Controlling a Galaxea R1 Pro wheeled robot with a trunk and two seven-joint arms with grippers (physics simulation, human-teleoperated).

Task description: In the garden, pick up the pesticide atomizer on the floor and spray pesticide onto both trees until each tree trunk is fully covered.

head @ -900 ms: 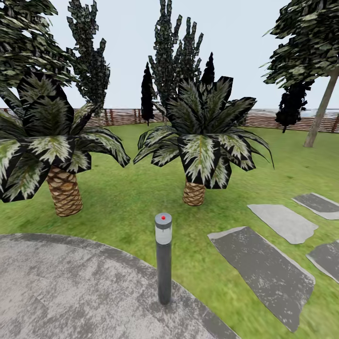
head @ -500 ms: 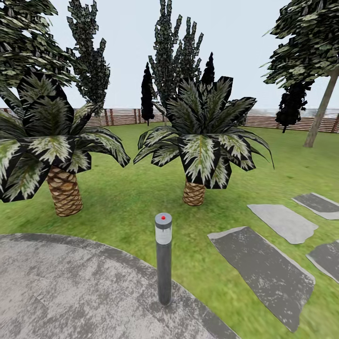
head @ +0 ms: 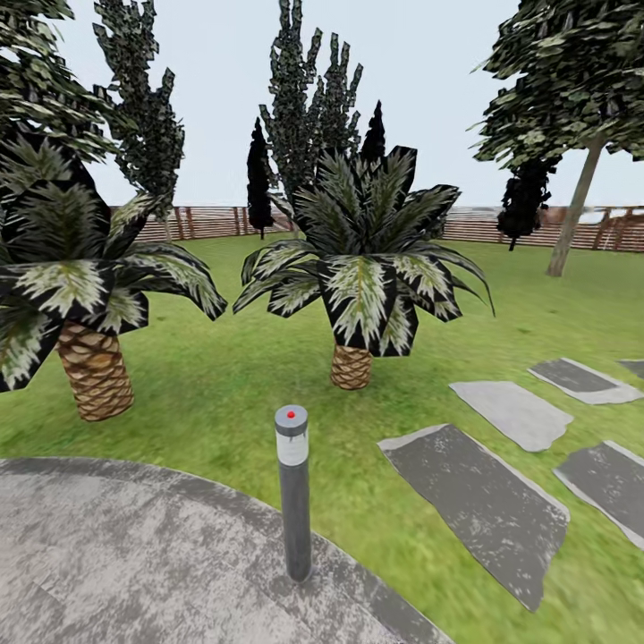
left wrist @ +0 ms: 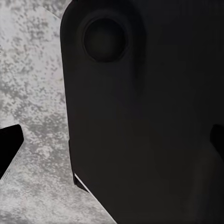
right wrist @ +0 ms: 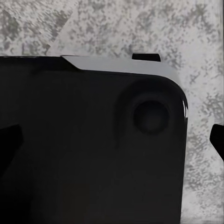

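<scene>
The pesticide atomizer is out of view. The head view looks over the garden lawn [head: 224, 385]. A tall tree with a bare, leaning grey-tan trunk [head: 572, 215] and dark foliage high up stands far off at the right, near the fence. In the left wrist view my left gripper [left wrist: 112, 144] is open, its dark fingertips [left wrist: 9, 147] at the picture's two sides, with a dark part of my own body and grey paving behind. In the right wrist view my right gripper [right wrist: 112, 144] is open the same way, with nothing between its fingertips [right wrist: 217, 140].
A grey bollard lamp with a red dot [head: 292, 492] stands on the edge of round grey paving [head: 134, 555] just ahead. Two short palms [head: 94, 371] [head: 351, 362] rise behind it. Stone slabs [head: 483, 501] lie at the right. A slatted wooden fence [head: 215, 222] rings the lawn.
The whole head view has shifted a little to the left, so the camera has turned right. Nothing in the garden has moved.
</scene>
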